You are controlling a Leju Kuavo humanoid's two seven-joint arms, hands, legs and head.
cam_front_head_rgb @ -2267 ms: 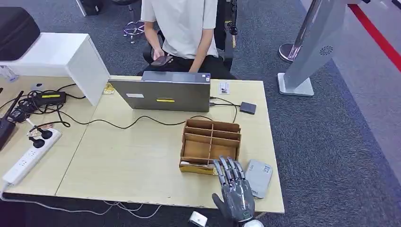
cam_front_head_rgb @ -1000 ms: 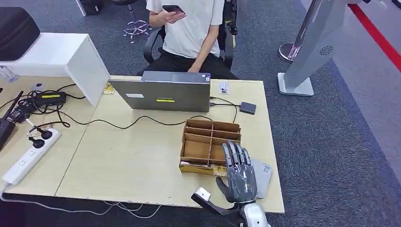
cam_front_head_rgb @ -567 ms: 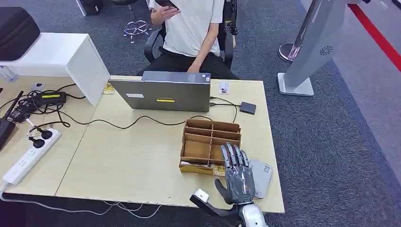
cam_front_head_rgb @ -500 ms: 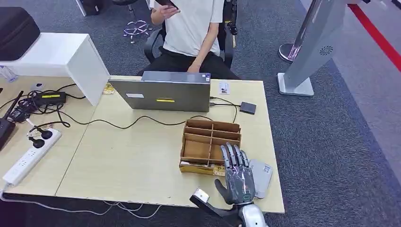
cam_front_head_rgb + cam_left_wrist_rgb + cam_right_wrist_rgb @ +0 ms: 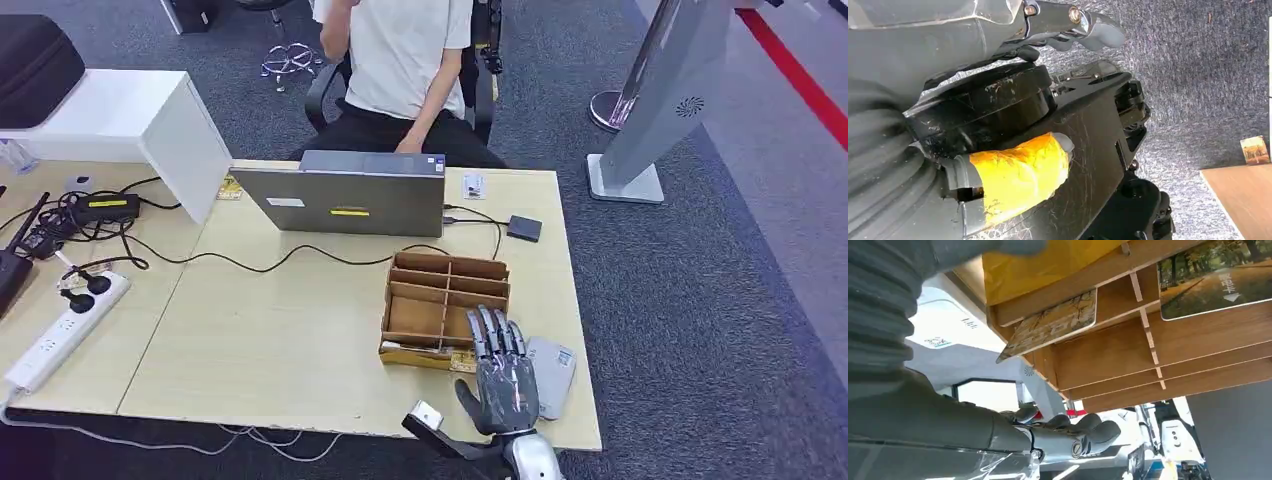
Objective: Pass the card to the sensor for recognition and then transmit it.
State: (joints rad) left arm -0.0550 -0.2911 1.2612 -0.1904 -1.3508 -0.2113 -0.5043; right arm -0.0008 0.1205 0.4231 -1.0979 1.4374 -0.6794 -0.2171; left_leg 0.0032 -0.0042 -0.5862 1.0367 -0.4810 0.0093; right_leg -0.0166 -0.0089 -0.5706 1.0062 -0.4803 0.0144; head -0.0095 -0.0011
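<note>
While a white power strip point(image 5: 62, 332) and a tangle of black cables point(image 5: 85, 225) lie at the far left of the wooden table point(image 5: 270, 340), an open grey laptop point(image 5: 345, 193) sits further along at the back edge, with a person point(image 5: 400, 60) seated in a chair behind it. Right of the table's middle stands a wooden divided box point(image 5: 445, 305) — in the right wrist view a card point(image 5: 1053, 322) printed with autumn trees leans in one of its front compartments and a second printed card point(image 5: 1218, 277) lies in a neighbouring one. The right hand point(image 5: 502, 375) hovers over the box's front right corner, palm down, fingers point(image 5: 490, 330) straight, slightly apart and empty. Just beside it to the right lies a flat grey sensor point(image 5: 553, 372) near the table's front corner. The left hand point(image 5: 1068, 25) hangs over grey carpet point(image 5: 1208, 75) — whether its fingers are spread or curled I cannot tell.
</note>
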